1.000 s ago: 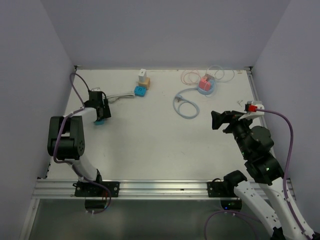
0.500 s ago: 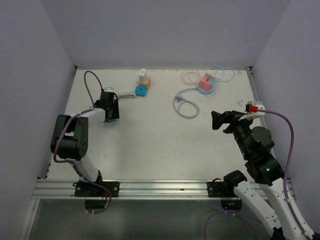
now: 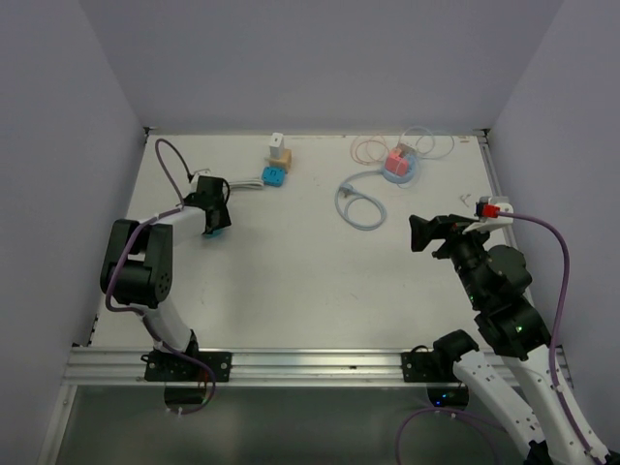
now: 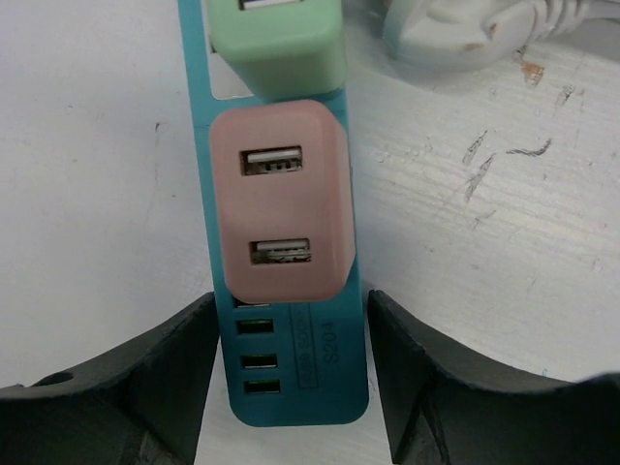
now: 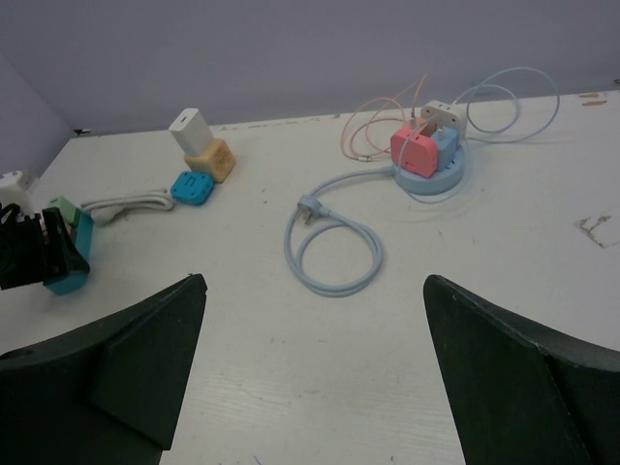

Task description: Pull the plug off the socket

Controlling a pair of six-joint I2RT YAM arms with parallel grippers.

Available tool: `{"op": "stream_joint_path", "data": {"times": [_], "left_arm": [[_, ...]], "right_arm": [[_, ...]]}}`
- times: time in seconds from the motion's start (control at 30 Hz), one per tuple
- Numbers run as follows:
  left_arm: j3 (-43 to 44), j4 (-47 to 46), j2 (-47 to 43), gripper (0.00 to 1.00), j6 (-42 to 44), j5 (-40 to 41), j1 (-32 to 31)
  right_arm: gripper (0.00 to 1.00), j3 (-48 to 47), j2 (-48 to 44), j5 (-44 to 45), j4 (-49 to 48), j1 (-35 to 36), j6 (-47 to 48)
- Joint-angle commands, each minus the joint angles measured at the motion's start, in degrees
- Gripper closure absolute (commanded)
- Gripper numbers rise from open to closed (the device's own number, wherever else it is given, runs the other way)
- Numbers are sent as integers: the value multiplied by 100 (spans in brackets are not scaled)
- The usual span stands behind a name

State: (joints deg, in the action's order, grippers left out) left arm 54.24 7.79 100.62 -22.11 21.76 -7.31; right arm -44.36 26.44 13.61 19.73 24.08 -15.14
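Note:
A teal socket strip [image 4: 291, 378] lies on the white table with a pink USB plug [image 4: 283, 203] and a green plug [image 4: 281, 44] seated in it. My left gripper [image 4: 291, 300] straddles the strip's free end just below the pink plug, its fingers part open at the strip's two sides. In the top view the left gripper [image 3: 215, 218] is at the far left with the strip [image 3: 222, 232] under it. My right gripper [image 3: 421, 232] is open and empty above the right side of the table, far from the strip [image 5: 68, 260].
A white plug with its cable [image 4: 455, 34] lies beside the strip. A blue cube adapter [image 3: 273, 175] and a tan cube with a white charger [image 3: 279, 153] stand at the back. A coiled light-blue cable [image 3: 358, 205] and a round socket with a red plug [image 3: 398, 163] sit back right.
My left gripper has moved right and slightly back, and the teal strip has moved with it. The right arm has not moved.

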Motion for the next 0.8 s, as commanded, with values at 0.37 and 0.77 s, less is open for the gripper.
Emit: {"op": "stream_joint_path", "data": {"times": [0.37, 0.77], "left_arm": [[-106, 574, 125, 66, -637, 91, 11], [-89, 873, -710, 100, -347, -295, -1043]], "right_arm": [[1, -99, 19, -139, -153, 36, 11], [1, -91, 344, -648, -206, 27, -59]]}}
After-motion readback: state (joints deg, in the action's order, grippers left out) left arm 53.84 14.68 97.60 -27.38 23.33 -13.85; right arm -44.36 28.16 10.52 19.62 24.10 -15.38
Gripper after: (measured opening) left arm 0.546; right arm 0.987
